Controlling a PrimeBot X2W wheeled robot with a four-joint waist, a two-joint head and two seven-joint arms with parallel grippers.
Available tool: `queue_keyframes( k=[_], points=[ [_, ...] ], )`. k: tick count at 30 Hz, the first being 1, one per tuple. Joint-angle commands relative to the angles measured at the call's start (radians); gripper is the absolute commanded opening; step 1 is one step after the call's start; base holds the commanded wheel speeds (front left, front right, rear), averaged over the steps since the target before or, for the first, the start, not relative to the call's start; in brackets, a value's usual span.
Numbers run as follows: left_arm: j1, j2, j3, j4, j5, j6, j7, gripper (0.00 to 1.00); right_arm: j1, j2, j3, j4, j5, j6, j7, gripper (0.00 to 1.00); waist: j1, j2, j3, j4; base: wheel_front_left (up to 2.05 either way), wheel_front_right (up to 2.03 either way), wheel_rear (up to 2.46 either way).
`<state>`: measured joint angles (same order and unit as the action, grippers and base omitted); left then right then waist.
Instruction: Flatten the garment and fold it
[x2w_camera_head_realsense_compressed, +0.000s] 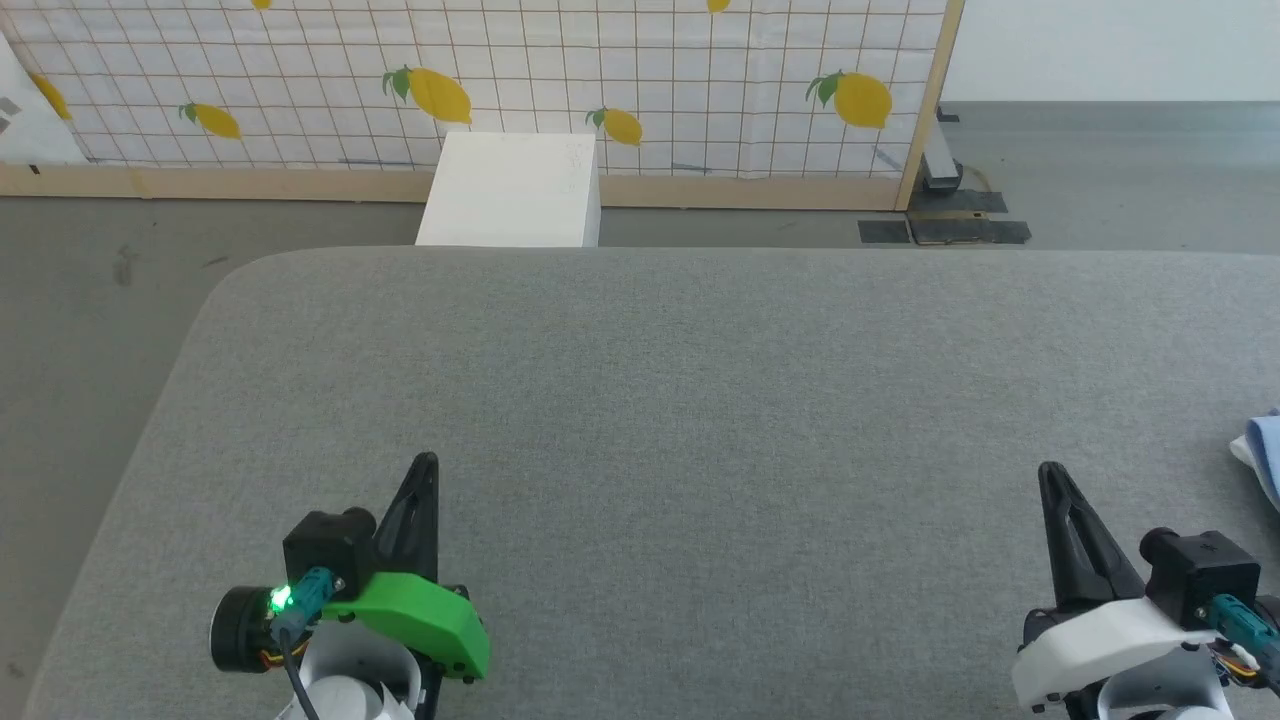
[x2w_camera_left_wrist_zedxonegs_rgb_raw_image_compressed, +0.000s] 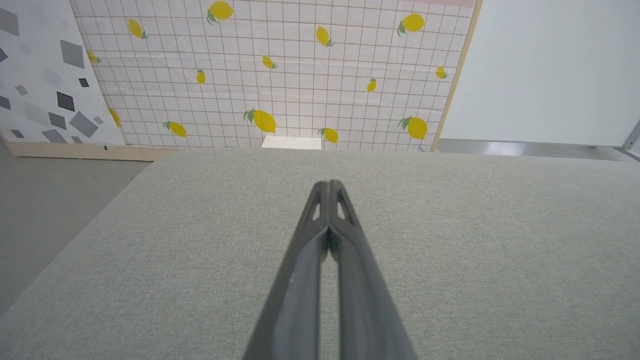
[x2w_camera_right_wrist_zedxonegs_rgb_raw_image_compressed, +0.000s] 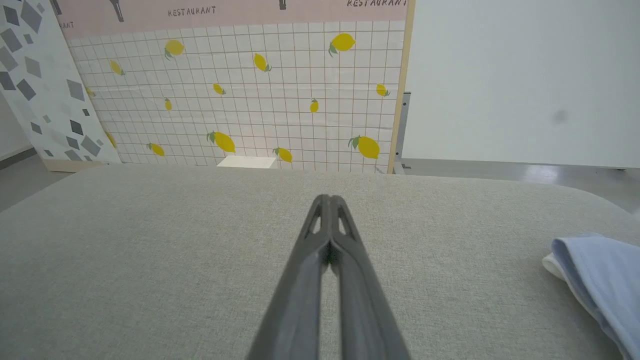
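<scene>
The garment (x2w_camera_head_realsense_compressed: 1264, 455) is a light blue piece of fabric with a white edge, lying at the far right edge of the grey surface. In the right wrist view the garment (x2w_camera_right_wrist_zedxonegs_rgb_raw_image_compressed: 600, 280) lies to the right of my fingers, apart from them. My right gripper (x2w_camera_head_realsense_compressed: 1048, 472) (x2w_camera_right_wrist_zedxonegs_rgb_raw_image_compressed: 330, 199) is shut and empty, hovering well above the table near the front right. My left gripper (x2w_camera_head_realsense_compressed: 428, 462) (x2w_camera_left_wrist_zedxonegs_rgb_raw_image_compressed: 328, 184) is also shut with nothing in it, at the front left over bare cloth.
The grey padded table (x2w_camera_head_realsense_compressed: 700, 400) spreads wide between the arms, with a rounded far left corner. Beyond its far edge stands a white box (x2w_camera_head_realsense_compressed: 512, 190) against a lemon-print screen (x2w_camera_head_realsense_compressed: 600, 80). Grey floor (x2w_camera_head_realsense_compressed: 90, 280) lies to the left.
</scene>
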<state>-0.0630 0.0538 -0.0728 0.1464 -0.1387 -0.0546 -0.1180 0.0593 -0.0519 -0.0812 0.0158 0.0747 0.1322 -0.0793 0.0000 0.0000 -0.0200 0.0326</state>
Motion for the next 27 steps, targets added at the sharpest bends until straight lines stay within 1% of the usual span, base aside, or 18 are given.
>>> queue_keyframes(
  k=[1, 27],
  points=[
    [0.017, -0.002, 0.007, -0.01, 0.019, 0.009, 0.005, 0.0, -0.02, 0.001, 0.006, -0.006, -0.008, -0.001, 0.004, 0.0, 0.0, 0.0, 0.001, -0.001, 0.0, 0.0, 0.0],
    [0.039, -0.003, 0.038, -0.074, 0.075, 0.03, 0.058, 0.0, -0.039, 0.001, 0.041, -0.011, -0.039, -0.001, 0.039, 0.0, 0.0, 0.0, 0.01, -0.016, 0.0, 0.0, 0.0]
  ],
)
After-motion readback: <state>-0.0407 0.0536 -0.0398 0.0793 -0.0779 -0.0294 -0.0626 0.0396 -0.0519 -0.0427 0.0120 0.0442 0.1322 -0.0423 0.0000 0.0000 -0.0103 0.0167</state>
